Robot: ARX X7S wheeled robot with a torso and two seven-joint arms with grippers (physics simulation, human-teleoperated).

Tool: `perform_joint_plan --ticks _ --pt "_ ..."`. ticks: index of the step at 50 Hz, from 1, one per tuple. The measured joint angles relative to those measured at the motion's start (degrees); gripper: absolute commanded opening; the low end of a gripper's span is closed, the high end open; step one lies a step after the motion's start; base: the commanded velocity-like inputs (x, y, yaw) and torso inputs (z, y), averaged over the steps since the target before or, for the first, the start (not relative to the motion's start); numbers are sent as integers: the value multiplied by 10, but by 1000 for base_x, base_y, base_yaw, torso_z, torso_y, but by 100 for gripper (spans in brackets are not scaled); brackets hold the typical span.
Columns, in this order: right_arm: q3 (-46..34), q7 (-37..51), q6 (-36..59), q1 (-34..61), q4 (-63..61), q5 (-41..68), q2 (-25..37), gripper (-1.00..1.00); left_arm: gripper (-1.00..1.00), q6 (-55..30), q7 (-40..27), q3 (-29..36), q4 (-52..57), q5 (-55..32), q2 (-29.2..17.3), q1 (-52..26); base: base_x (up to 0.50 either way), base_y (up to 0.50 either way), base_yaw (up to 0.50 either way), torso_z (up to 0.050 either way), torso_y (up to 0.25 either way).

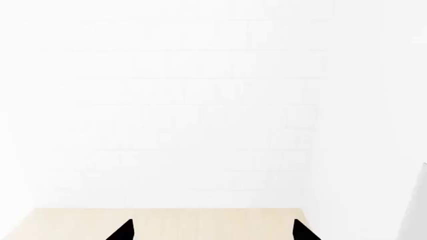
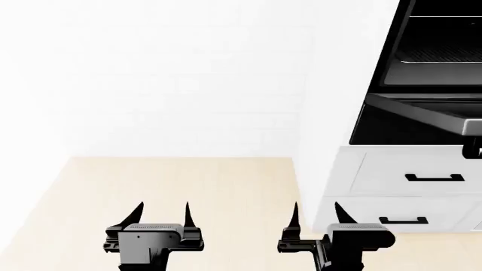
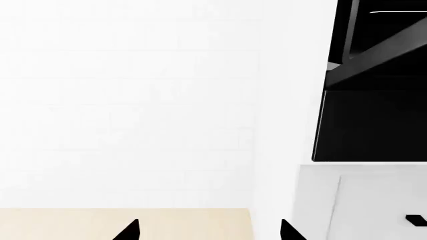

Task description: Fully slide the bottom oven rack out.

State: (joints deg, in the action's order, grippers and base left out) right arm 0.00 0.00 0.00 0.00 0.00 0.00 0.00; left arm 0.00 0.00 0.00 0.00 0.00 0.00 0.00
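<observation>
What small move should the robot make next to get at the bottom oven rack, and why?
Probably turn or roll right toward the oven. The bottom oven rack sits at the head view's far right, above the open door, while the right claw and left claw hang open over floor.

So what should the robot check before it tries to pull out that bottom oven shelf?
1. Oven door open: ok, it hangs down, with the inside showing above it.
2. Bottom oven rack in sight: ok, its dark wires show in the head view, at the far right edge.
3. Left gripper free: ok, open and holding nothing.
4. Right gripper free: ok, open and holding nothing.
5. Gripper near the rack: not ok, both hang low over the pale floor, away from the oven.
6. Rack slid out: cannot tell how far.
</observation>
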Motion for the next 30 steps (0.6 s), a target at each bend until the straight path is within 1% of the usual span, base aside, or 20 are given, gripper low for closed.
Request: perform_joint_plan --ticks 9,30 --pt "-14 18 3 0 2 1 10 100 100 -2 -15 11 1 -8 -9 0 0 0 0 3 0" --pt "-42 53 7 1 5 13 34 100 100 -13 -29 39 2 -42 -34 -1 0 0 0 50 0"
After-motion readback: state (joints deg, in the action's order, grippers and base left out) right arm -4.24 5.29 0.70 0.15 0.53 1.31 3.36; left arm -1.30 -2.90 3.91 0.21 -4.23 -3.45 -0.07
